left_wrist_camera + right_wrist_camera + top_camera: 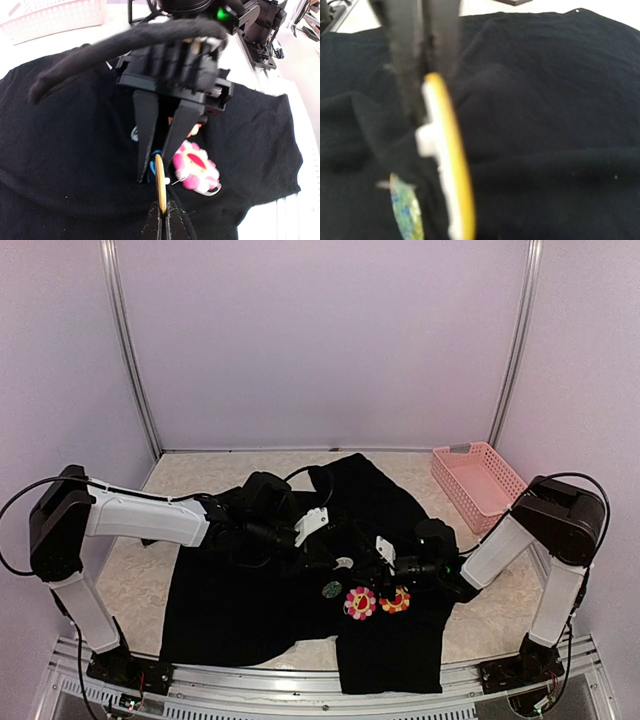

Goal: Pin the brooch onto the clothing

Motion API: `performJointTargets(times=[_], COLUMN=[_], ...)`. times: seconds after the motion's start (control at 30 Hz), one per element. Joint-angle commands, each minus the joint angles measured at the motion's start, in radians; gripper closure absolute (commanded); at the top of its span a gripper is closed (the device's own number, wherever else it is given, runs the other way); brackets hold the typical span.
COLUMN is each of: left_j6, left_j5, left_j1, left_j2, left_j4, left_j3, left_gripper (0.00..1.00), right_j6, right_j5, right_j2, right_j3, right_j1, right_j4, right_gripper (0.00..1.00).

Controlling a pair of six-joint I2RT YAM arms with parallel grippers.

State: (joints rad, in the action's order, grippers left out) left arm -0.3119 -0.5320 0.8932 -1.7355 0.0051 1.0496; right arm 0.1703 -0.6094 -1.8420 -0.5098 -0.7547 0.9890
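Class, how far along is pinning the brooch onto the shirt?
Looks done: the pink flower badge and orange flower badge lie on the black shirt. In hand: the right tool clamps a yellow-rimmed brooch edge-on, the left tool meeting it. Still to do: fastening it; no pin through cloth shows.

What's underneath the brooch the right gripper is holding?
The black shirt lies below the brooch, with a pink flower badge beside it. The right gripper's fingers and the brooch itself cover the cloth directly beneath, so the pin is hidden.
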Motion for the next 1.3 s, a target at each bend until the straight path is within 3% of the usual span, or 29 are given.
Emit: performJointTargets(times=[0.0, 0.17, 0.4, 0.6, 0.73, 1.0, 1.27], left_j6=[0.026, 0.036, 0.050, 0.041, 0.041, 0.034, 0.022], left_j5=[-0.071, -0.070, -0.020, -0.025, -0.029, -0.033, -0.029], left_j1=[0.001, 0.001, -0.008, -0.008, -0.009, -0.008, 0.002], left_j2=[0.042, 0.043, 0.048, 0.052, 0.058, 0.066, 0.052], left_j4=[0.010, 0.026, 0.074, 0.083, 0.086, 0.088, 0.068], left_j3=[0.007, -0.001, -0.047, -0.048, -0.053, -0.059, -0.048], left_gripper=[1.00, 1.00, 1.00, 1.00, 1.00, 1.00, 1.00], right_j6=[-0.031, -0.025, -0.026, -0.041, -0.074, -0.116, -0.165], right_j5=[0.035, 0.048, -0.096, -0.170, -0.214, -0.258, -0.260], right_j2=[-0.027, -0.027, 0.079, 0.033, -0.012, -0.067, -0.071], right_j3=[-0.039, -0.042, 0.023, -0.019, -0.050, -0.090, -0.127], right_j1=[0.015, 0.019, 0.030, 0.031, 0.032, 0.036, 0.041], right_j4=[-0.057, -0.064, 0.026, 0.063, 0.130, 0.189, 0.189], right_gripper=[0.91, 0.88, 0.54, 0.47, 0.51, 0.87, 0.86])
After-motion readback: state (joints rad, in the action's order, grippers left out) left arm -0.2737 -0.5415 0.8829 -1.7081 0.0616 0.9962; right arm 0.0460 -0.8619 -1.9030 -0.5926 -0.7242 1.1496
